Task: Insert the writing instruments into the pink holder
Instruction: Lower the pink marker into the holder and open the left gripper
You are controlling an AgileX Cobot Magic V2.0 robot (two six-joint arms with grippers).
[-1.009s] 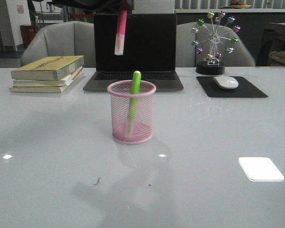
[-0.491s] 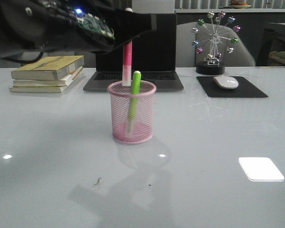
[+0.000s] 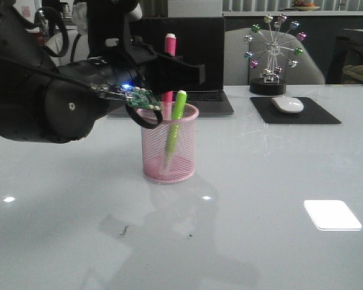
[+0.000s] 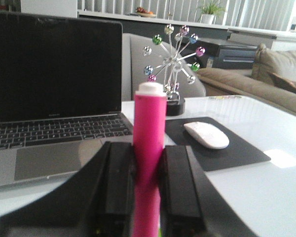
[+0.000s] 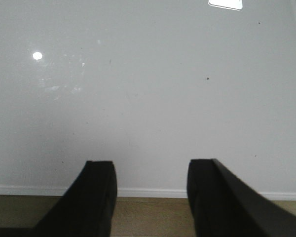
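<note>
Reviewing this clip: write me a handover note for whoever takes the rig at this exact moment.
Left gripper: shut on the pink marker, holding it upright at the pink holder; the arm hides how far its lower end is inside.
Right gripper: open, holding nothing, over bare table.
Done: green marker stands in the holder, leaning on the rim.
Left: lower the pink marker, release it, and pull the left arm clear, probably straight up so the holder is not knocked.

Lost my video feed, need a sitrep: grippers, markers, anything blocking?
Left gripper shut on pink marker, upright over pink holder. Right gripper open, empty, above bare table. Green marker already in holder, leaning. Nothing blocking.
</note>
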